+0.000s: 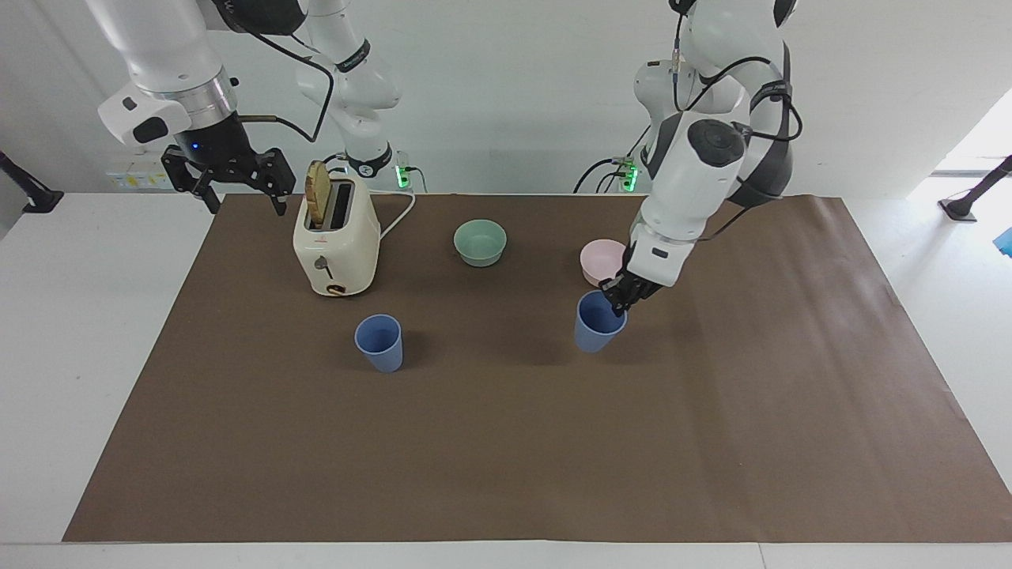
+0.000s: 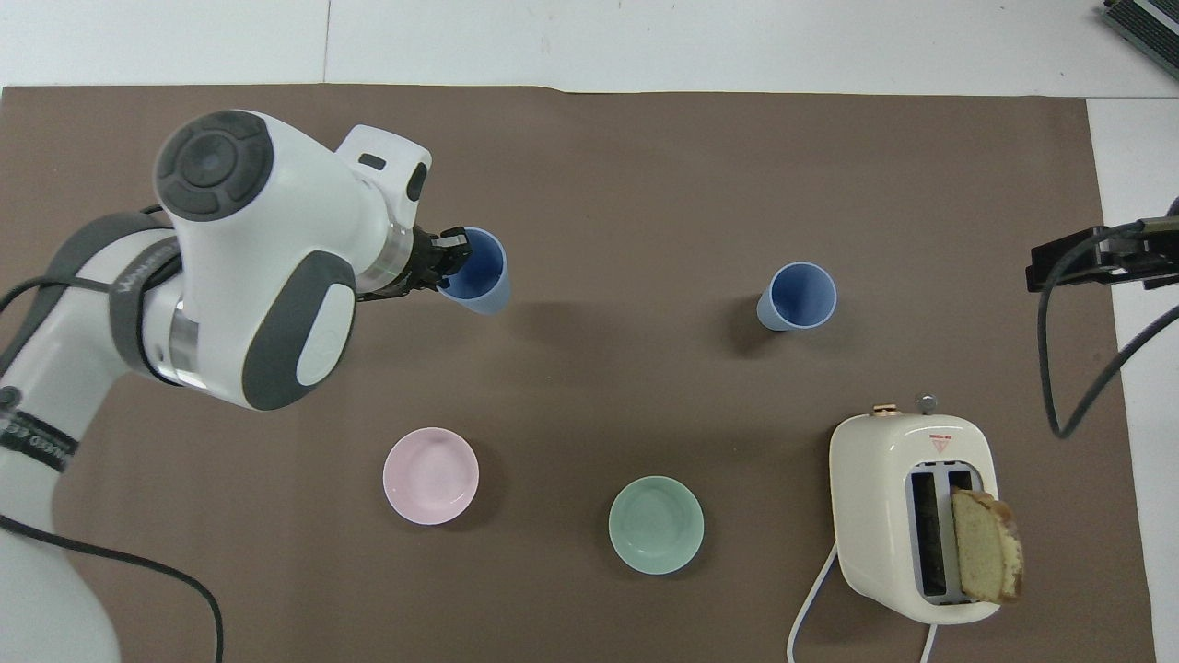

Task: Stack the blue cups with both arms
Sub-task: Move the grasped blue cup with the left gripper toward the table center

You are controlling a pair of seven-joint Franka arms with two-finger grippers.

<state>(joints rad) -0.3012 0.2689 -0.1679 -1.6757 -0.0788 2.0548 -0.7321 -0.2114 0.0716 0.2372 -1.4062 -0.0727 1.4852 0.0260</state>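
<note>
- A white table (image 1: 95,316) carries a matte brown paper mat (image 1: 506,442) reaching nearly to its edges; a plain white wall stands above it.
- The left gripper (image 1: 619,294) is clenched on the rim of one smooth, tapered blue cup (image 1: 597,324), raised over the mat's middle.
- The other blue cup (image 1: 379,341) stands on the mat, farther from the robots than the glossy cream toaster (image 1: 336,245).
- The right gripper (image 1: 233,178) waits with jaws spread, above the toaster's end of the mat.
</note>
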